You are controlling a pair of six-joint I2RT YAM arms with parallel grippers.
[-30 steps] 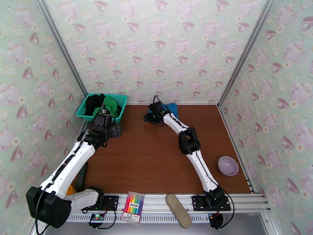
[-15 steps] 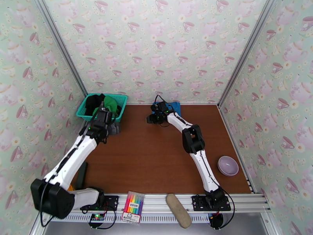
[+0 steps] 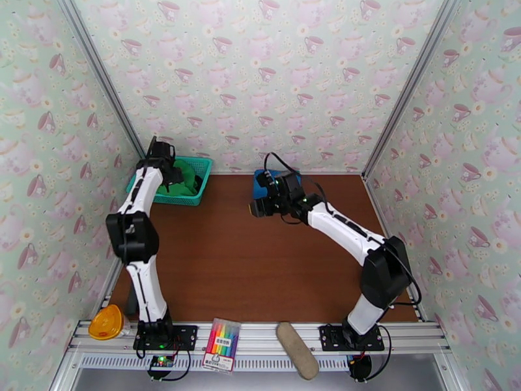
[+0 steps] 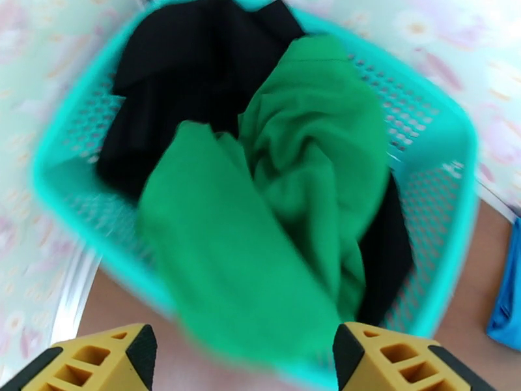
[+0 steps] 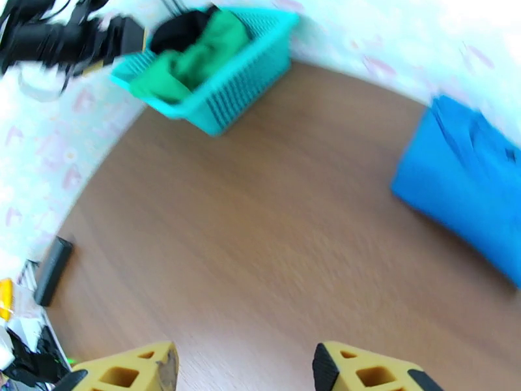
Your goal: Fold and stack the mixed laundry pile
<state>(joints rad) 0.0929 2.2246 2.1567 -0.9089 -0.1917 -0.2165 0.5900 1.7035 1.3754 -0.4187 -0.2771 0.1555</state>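
Note:
The teal mesh basket [image 3: 195,188] stands at the back left and holds a green garment [image 4: 293,190] lying over a black garment [image 4: 176,73]. My left gripper [image 3: 167,171] hovers above the basket, its yellow fingertips [image 4: 84,360] apart with nothing between them. The blue garment [image 5: 469,184] lies folded flat on the table by the back wall, partly covered by my right wrist in the top view [image 3: 290,178]. My right gripper [image 3: 260,206] hangs over bare table just in front of it, open and empty.
A lilac bowl [image 3: 380,275] sits near the table's right edge. On the front rail lie a box of coloured markers [image 3: 221,345] and a beige oblong pad [image 3: 297,350], with an orange object [image 3: 107,322] at the front left. A black bar [image 5: 53,268] lies at the table's left edge.
My left arm has swung from the table beside the basket to stretch up over it. My right gripper has drawn back from the blue garment, its elbow swinging out to the right.

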